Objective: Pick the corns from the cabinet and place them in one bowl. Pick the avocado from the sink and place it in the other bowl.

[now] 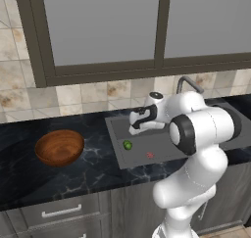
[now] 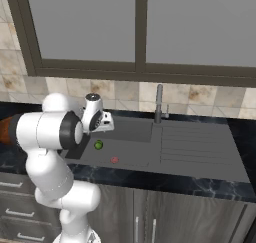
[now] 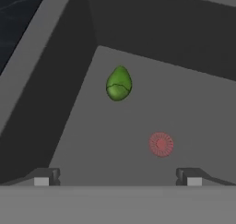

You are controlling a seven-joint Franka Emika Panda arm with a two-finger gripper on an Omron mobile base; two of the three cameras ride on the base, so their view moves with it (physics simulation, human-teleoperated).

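Observation:
The avocado [image 1: 127, 145] [image 2: 98, 145] [image 3: 119, 84], dark green with a lighter patch, lies on the floor of the dark grey sink [image 1: 147, 141] [image 2: 130, 132] [image 3: 193, 108], towards its left end. My gripper [image 1: 134, 129] [image 2: 107, 123] [image 3: 117, 177] hangs above the basin, open and holding nothing, with the avocado ahead of its fingertips and apart from them. The reddish-brown wooden bowl [image 1: 59, 147] stands empty on the black counter left of the sink; its edge [image 2: 4, 130] peeks out behind my arm. The corns and the pale yellow-tan bowl are out of view.
A tiny red item [image 1: 150, 155] [image 2: 115, 160] [image 3: 161, 144] lies on the sink floor right of the avocado. The curved grey faucet [image 1: 188, 83] [image 2: 159, 103] rises behind the basin. A ribbed drainboard [image 2: 195, 142] lies right of it. Window panels [image 1: 98, 26] fill the wall above.

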